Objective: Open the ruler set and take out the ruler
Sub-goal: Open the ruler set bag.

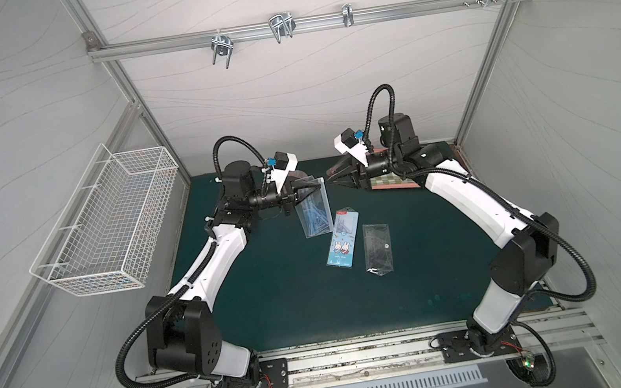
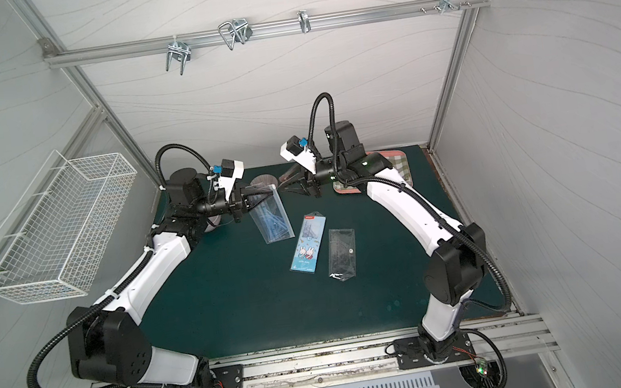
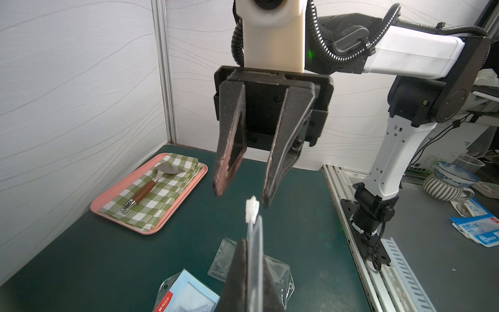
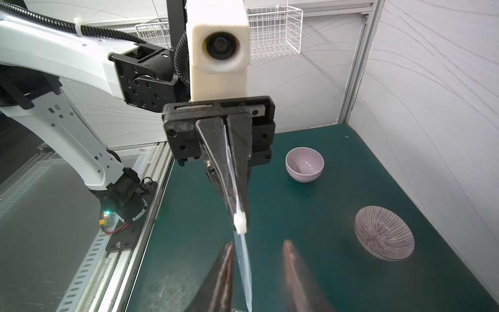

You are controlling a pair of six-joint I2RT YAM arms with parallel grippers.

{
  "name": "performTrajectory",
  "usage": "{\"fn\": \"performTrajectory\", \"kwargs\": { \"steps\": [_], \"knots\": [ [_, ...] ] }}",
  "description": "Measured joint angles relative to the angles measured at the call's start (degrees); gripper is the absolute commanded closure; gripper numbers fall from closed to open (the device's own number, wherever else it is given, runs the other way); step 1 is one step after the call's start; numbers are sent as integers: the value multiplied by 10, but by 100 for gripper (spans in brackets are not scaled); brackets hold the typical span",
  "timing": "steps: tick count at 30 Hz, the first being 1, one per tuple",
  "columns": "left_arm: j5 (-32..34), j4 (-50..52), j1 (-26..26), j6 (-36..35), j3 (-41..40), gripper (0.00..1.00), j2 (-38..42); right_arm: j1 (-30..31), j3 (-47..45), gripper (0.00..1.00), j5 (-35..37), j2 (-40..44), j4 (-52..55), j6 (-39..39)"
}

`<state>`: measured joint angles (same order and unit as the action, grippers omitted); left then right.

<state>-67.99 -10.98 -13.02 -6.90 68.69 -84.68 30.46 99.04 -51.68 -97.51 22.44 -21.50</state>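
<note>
Three ruler pouches: held pouch (image 1: 313, 213) pinched in left pincer (image 1: 316, 187); blue pouch (image 1: 342, 240) and clear pouch (image 1: 377, 249) lie at counter (image 1: 273, 291) middle; right pincer (image 3: 242, 196) spread.

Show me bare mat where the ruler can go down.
Free: the near mat, from the front rail up to the blue card and clear sleeve. Crowded: the far side, around the held ruler set and tray.

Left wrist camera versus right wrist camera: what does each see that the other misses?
Only the left wrist view: pink tray, checked cloth, spatula, blue packet. Only the right wrist view: lilac bowl, striped bowl, wire basket. Both: the clear pouch with its white slider, pinched by the left gripper, and the open right gripper.
</note>
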Motion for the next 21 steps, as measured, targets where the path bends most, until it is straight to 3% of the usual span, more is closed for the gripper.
{"fn": "performTrajectory", "kwargs": {
  "steps": [21],
  "knots": [
    [0,0,2,1,0,100,0,12,28,79,-32,-27,-14,21]
  ]
}}
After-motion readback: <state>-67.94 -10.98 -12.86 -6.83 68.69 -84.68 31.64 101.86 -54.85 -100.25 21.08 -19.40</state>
